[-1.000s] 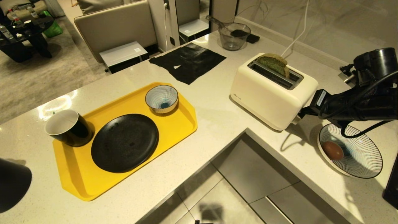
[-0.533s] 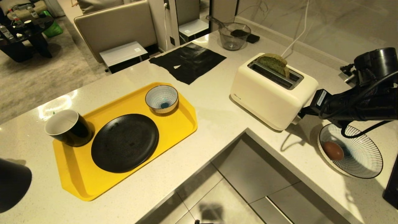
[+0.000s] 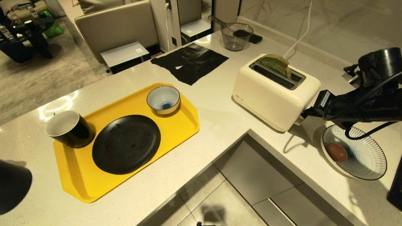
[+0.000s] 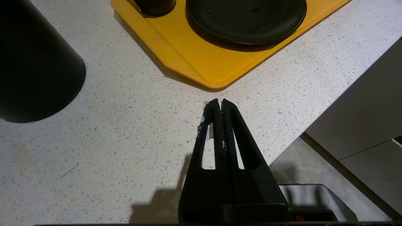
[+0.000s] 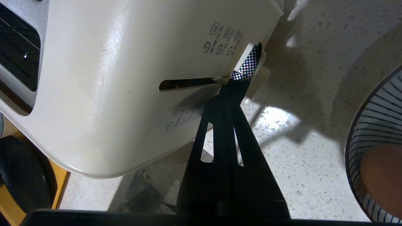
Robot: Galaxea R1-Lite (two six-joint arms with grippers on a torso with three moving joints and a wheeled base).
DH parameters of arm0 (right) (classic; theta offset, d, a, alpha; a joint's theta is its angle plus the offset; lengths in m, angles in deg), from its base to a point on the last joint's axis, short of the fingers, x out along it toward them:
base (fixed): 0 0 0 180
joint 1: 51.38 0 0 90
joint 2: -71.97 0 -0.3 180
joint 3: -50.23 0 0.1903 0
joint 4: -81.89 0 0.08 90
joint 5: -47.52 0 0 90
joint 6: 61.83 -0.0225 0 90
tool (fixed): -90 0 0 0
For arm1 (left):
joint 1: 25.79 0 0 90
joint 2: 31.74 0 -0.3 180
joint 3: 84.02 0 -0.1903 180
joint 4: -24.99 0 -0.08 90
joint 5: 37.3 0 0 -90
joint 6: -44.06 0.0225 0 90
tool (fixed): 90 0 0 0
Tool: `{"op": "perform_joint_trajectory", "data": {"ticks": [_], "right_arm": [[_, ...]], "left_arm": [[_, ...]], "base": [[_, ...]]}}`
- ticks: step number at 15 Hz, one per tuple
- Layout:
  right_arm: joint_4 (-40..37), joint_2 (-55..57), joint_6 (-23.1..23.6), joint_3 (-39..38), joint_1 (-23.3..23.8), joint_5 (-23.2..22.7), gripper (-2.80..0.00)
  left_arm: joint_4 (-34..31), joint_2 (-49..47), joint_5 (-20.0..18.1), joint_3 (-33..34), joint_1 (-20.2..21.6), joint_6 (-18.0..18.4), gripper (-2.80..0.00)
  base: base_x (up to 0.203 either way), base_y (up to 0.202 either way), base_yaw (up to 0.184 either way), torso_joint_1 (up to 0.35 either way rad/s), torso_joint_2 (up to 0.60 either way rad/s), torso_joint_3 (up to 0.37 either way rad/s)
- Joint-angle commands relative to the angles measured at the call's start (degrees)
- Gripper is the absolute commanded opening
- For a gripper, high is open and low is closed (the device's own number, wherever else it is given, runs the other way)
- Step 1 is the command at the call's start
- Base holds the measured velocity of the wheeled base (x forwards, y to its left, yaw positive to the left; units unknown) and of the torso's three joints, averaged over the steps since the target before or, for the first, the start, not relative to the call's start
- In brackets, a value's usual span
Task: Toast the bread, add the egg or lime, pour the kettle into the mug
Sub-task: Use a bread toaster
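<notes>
One pale speckled stone countertop (image 3: pixel 216 122), L-shaped, grey tiled floor in its inner corner; sofa and carpet beyond. Against the earlier frames: the green-faced, brown-crusted bread slice (image 3: pixel 276 64) sits marginally lower in the cream toaster (image 3: pixel 273 94); nothing else differs. Right gripper (image 5: pixel 248 64), fingers pressed together, tips on the toaster's side lever (image 5: pixel 256 62); bread above and beyond it in the slot. Light-brown egg (image 3: pixel 336 152) in the striped shallow bowl (image 3: pixel 367 157) lies close under the right arm. Left gripper (image 4: pixel 219 105) closed, empty, hovering over the counter near the yellow tray (image 4: pixel 201 59); black mug (image 3: pixel 67 128) on that tray, well apart from the right gripper.
</notes>
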Motion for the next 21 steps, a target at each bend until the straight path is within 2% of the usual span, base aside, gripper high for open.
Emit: {"op": "perform_joint_trajectory", "data": {"ticks": [1, 21], "right_arm": [[0.0, -0.2, -0.2, 0.0, 0.0, -0.1, -2.80], [0.3, -2.2, -0.2, 1.0, 0.0, -0.3, -2.80]], "left_arm": [[0.0, 0.0, 0.0, 0.0, 0.0, 0.0, -2.80], [0.0, 0.0, 0.0, 0.0, 0.0, 0.0, -2.80]], "base": [[0.000, 0.000, 0.000, 0.000, 0.00, 0.000], [0.000, 0.000, 0.000, 0.000, 0.00, 0.000]]}}
